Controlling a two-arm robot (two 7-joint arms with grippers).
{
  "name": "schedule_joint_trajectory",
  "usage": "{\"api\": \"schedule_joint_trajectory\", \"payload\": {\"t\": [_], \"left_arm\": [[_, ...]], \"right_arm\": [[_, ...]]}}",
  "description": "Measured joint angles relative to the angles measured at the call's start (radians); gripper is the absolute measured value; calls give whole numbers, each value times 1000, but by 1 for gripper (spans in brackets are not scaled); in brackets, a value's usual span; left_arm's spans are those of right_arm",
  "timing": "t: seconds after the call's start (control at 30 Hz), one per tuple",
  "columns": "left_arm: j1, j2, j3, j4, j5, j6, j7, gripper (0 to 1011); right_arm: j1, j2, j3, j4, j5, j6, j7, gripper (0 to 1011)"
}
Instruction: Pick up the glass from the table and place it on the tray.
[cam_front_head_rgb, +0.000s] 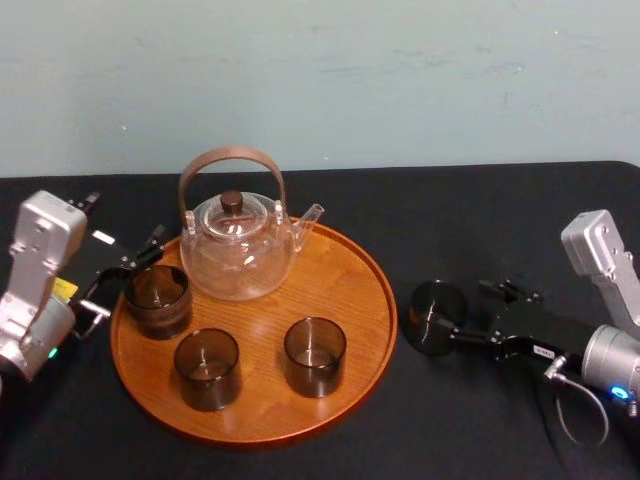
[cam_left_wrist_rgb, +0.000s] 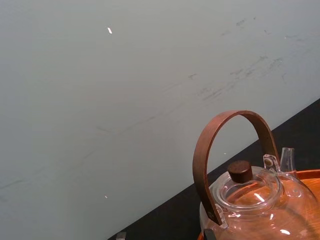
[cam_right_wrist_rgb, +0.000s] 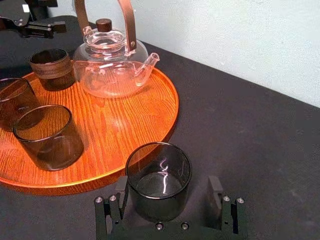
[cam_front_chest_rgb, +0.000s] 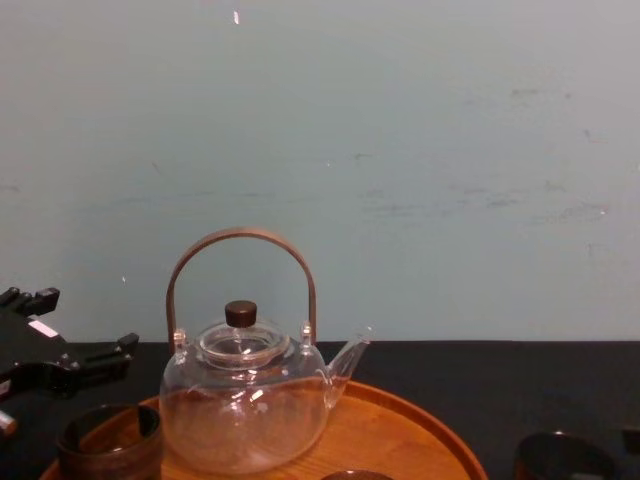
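A dark smoked glass (cam_front_head_rgb: 437, 315) stands upright on the black table (cam_front_head_rgb: 470, 230), just right of the round wooden tray (cam_front_head_rgb: 340, 270). My right gripper (cam_front_head_rgb: 472, 316) is open, one finger on either side of this glass (cam_right_wrist_rgb: 158, 177). A small gap shows between only one finger (cam_right_wrist_rgb: 216, 192) and the glass wall. The chest view catches the glass's rim (cam_front_chest_rgb: 562, 455) at the lower right. My left gripper (cam_front_head_rgb: 122, 277) hovers open at the tray's left edge, beside another dark glass (cam_front_head_rgb: 158, 298) on the tray.
A clear glass teapot (cam_front_head_rgb: 238, 245) with a brown hoop handle sits at the back of the tray. Two more dark glasses (cam_front_head_rgb: 207, 367) (cam_front_head_rgb: 315, 355) stand near the tray's front. The tray's right part (cam_right_wrist_rgb: 150, 107) is bare wood. A pale wall rises behind the table.
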Motion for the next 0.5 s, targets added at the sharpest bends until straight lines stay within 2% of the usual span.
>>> {"api": "schedule_joint_trajectory", "payload": {"t": [0.5], "left_arm": [[0,0,0,0,0,0,0,1001]], "right_arm": [[47,-20,-35,33,-18,14,13,1002]]}}
